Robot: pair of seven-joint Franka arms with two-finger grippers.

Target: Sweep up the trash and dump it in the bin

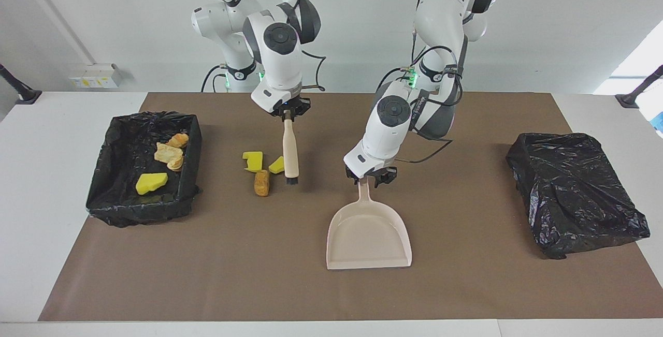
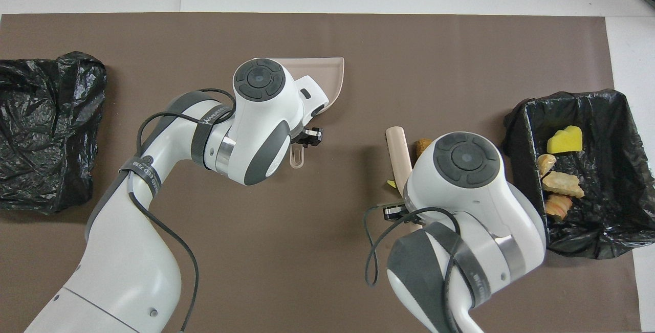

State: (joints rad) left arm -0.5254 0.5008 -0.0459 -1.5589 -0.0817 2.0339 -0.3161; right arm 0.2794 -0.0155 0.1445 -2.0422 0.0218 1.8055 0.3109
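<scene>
Gripping the beige black-bristled brush [image 1: 290, 151] by its handle, the right pincer [image 1: 288, 114] hangs over three loose trash lumps [image 1: 261, 166] mid-counter; four lie in the black-lined bin [image 1: 106, 171] at the right arm's end. Left pincer [image 1: 369, 176] sits at the beige plastic dustpan [image 1: 369, 233] handle, grip unclear; arm lettering unreadable.

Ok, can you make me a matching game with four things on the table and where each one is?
Things:
1. brush
2. dustpan
3. orange-brown lump
4. yellow chunk

Places:
A. lying in the black-lined bin
B. flat on the brown mat, its handle at the left gripper
C. hanging bristles-down from the right gripper
D. on the mat beside the brush's bristles

Pairs: 1-C, 2-B, 3-D, 4-A
</scene>
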